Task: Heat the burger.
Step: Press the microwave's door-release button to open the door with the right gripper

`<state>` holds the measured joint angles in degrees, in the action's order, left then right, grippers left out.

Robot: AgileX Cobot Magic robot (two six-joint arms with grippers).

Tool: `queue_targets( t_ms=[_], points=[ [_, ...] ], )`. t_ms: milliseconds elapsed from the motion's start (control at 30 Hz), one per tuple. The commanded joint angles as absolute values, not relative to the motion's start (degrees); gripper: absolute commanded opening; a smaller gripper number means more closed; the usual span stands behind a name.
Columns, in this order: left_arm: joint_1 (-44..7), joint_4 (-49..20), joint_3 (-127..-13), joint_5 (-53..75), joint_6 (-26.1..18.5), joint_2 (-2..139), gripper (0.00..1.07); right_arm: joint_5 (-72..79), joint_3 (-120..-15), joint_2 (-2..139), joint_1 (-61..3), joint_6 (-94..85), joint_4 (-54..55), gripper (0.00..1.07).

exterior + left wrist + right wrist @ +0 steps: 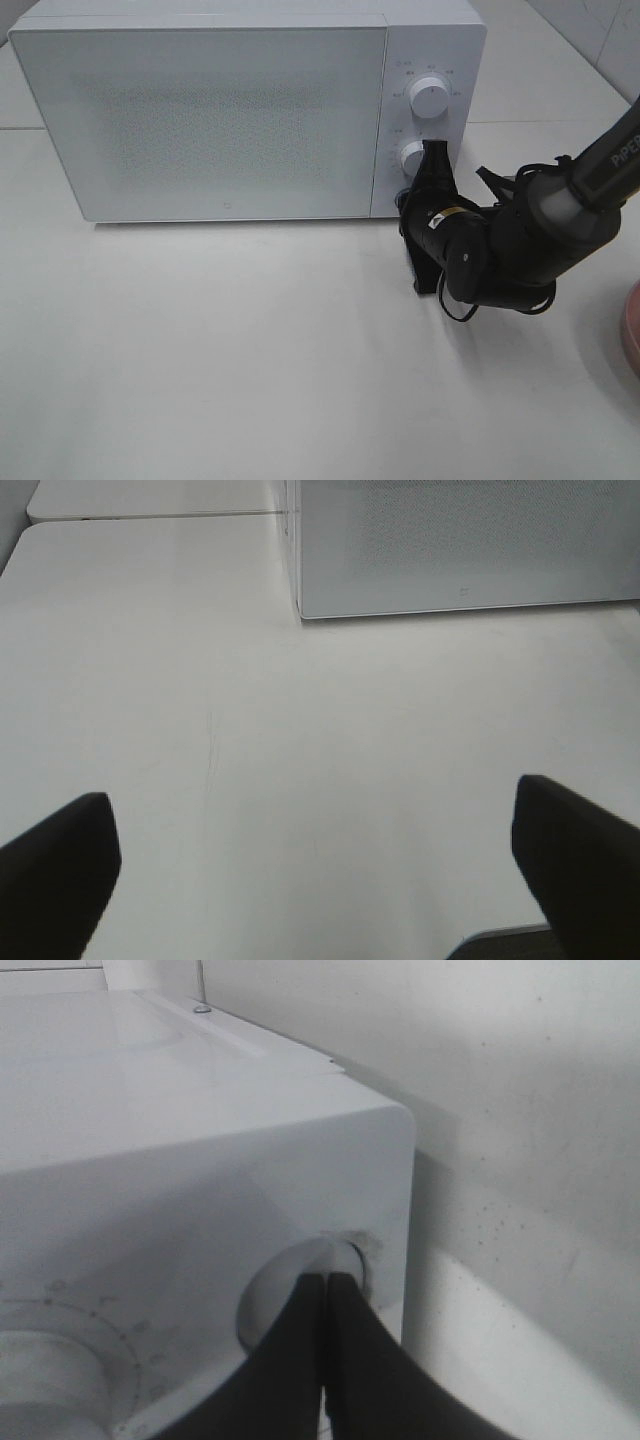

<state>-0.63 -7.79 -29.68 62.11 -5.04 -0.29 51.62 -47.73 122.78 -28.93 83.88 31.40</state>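
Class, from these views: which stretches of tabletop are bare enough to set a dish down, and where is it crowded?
Bare: the table stretch between the microwave door and the near edge, and the strip left of the microwave. Crowded: by the lower knob, where the right pincer and arm sit, and the pink plate beyond.

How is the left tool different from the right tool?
The left tool is wide open; the right tool is shut, fingers pressed together. The left tool hangs over the table, short of the microwave; the right tool has its tips at the lower dial. Both are black and hold nothing.
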Motion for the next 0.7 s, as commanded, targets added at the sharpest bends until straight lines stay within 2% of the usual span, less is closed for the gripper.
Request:
queue_targets(
  t_ms=[33,700],
  points=[
    [-0.69,-8.31,-29.68,61.42,-4.98,-1.26,1.0,57.12,-48.87,122.73,-28.65,83.82,30.94,0.0],
    [-0.69,-8.31,-29.68,61.42,-4.98,-1.26,1.0,66.18,-56.95,124.05,-27.33,80.44,34.15,0.0]
  ],
)
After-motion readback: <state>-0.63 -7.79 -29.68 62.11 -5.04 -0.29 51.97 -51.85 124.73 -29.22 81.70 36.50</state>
